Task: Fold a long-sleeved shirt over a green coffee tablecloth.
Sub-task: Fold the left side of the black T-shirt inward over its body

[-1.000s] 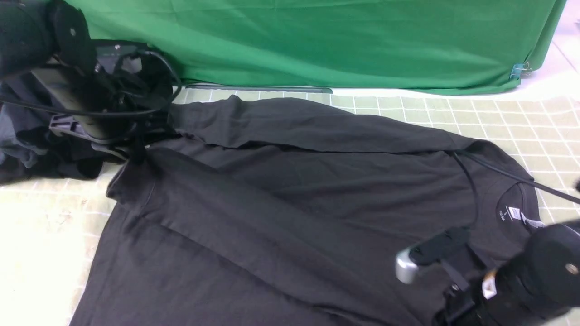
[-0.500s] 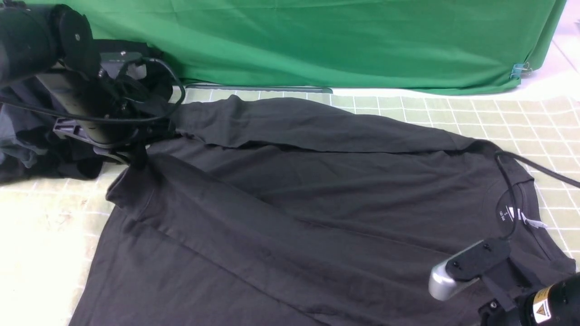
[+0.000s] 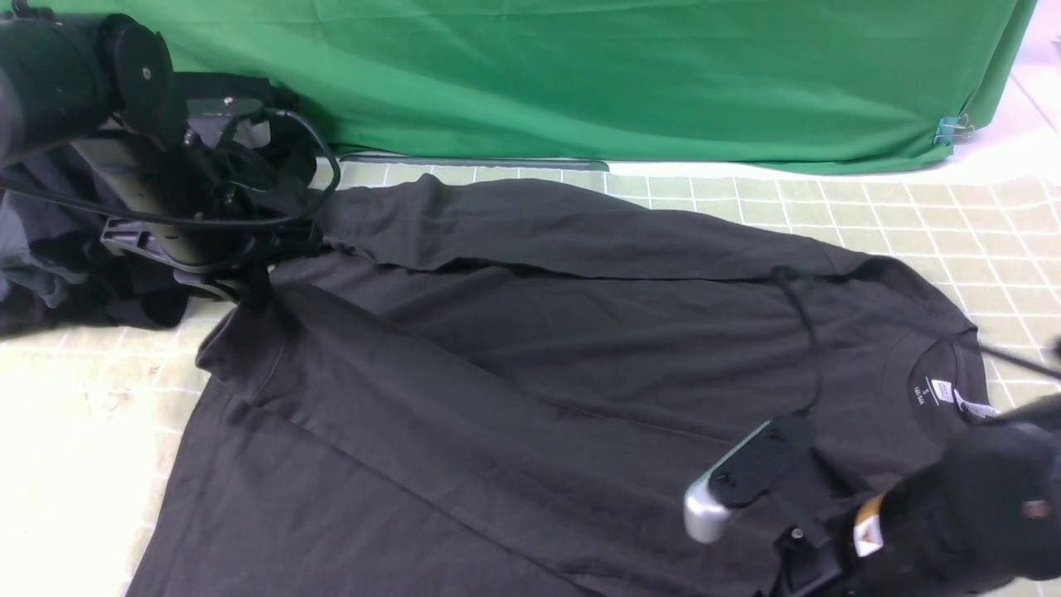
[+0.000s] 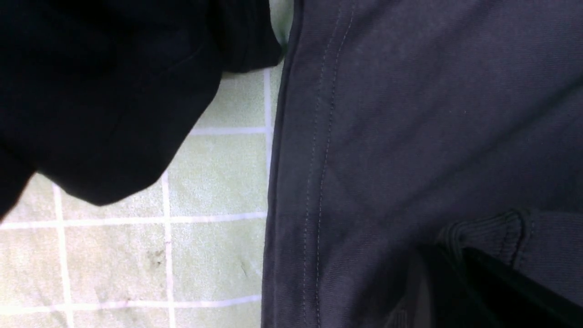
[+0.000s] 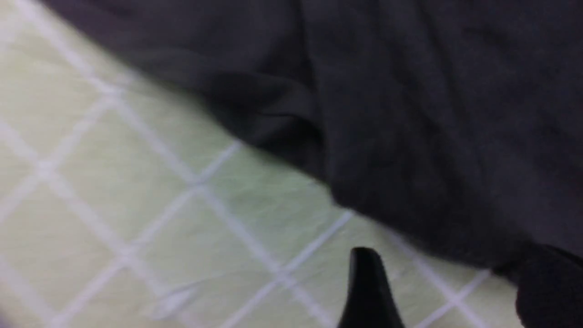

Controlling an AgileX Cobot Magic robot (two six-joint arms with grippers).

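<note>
Looking from the front, the left claw [image 3: 253, 286] sits pressed together at the far left corner of the long-sleeved shirt [image 3: 539, 348], which lies spread across the green coffee tablecloth [image 3: 953, 224]. A pile of dark garments [image 3: 50, 274] lies just behind that claw, so a careless lift could drag a piece of it along. The right arm [image 3: 953, 514] hangs over the collar end, its claw hidden below it. Its cable [image 3: 808, 332] trails across the shirt beside the neck label [image 3: 941, 390] and could snag a fold. At the left wrist, the claw's dark fingers [image 4: 501, 291] appear to pinch the ribbed cuff [image 4: 483, 228]. The stitched hem runs just beside them, with bare tablecloth beyond it. A grip on so little cloth could slip once the sleeve is pulled. At the right wrist the picture is blurred, but the right claw [image 5: 455, 291] looks spread and holds nothing. The shirt's edge lies just ahead of its tips, and gridded tablecloth lies under them. Closing too low would likely catch the tablecloth along with the shirt and wrinkle both.
</note>
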